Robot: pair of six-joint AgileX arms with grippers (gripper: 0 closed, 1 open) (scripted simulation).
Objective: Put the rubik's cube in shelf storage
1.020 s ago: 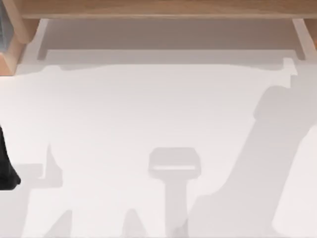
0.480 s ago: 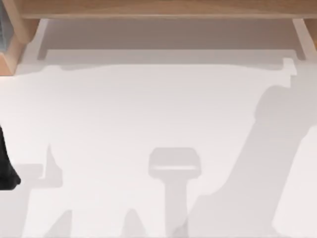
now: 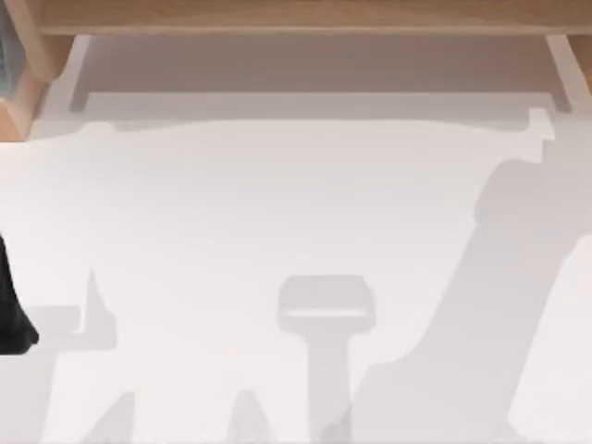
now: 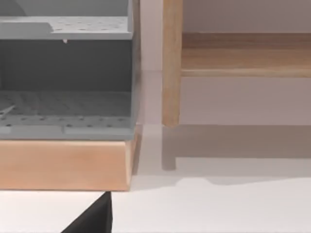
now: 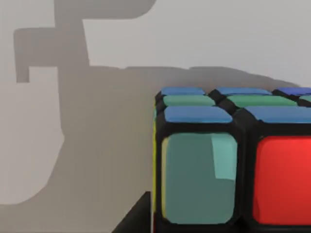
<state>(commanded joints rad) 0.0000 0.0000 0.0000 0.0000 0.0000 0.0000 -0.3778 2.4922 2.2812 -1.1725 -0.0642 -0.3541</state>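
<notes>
The rubik's cube [image 5: 233,160] sat very close before the right wrist camera; whether fingers grasped it I cannot tell. The shelf storage [image 3: 296,17] stood at the table's [image 3: 277,213] far edge.

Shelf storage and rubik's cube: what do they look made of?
Shelf storage: looks like light-brown wood with a matte finish, faint grain showing on the board and side panel in the left wrist view. Rubik's cube: likely plastic, a black body with smooth coloured stickers in blue, green, teal, red and a yellow edge; a pale reflection on the teal square suggests a slight gloss.
</notes>
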